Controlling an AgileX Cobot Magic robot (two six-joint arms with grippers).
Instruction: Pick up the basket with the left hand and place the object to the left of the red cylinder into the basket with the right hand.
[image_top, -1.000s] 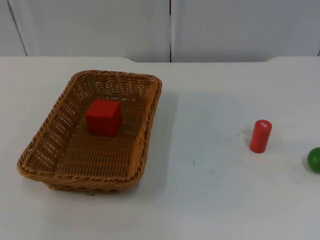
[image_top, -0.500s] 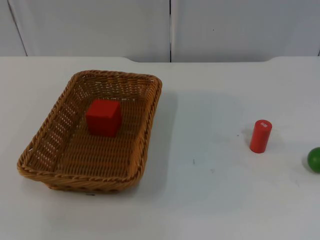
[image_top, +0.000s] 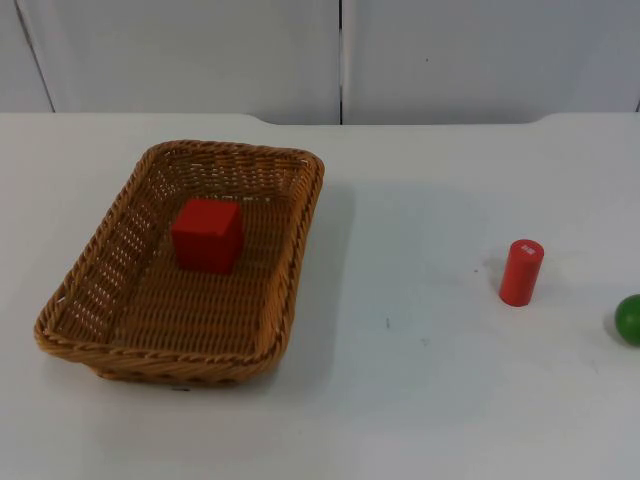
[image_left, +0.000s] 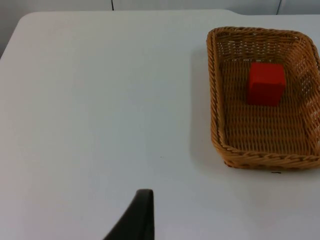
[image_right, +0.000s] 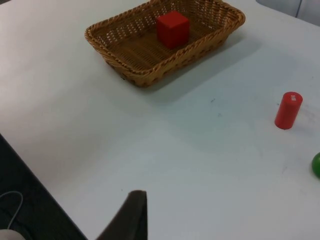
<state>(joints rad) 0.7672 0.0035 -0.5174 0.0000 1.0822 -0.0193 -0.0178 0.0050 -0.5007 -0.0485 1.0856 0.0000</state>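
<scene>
You see a wicker basket (image_top: 180, 265) holding a red cube (image_top: 207, 235), well left of an upright red cylinder (image_top: 521, 272); a green ball (image_top: 629, 319) sits beside it. Neither gripper's grip can be told.

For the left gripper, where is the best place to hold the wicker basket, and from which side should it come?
Probably the basket's long left rim, approached from above and from the left: that wall is thin, open-topped and nearest the left arm. The red cube sits near the middle, away from that rim.

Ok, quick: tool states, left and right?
Left tool: away from the basket, holding nothing, fingers cannot be told.
Right tool: above bare table, holding nothing, cannot be told.
</scene>
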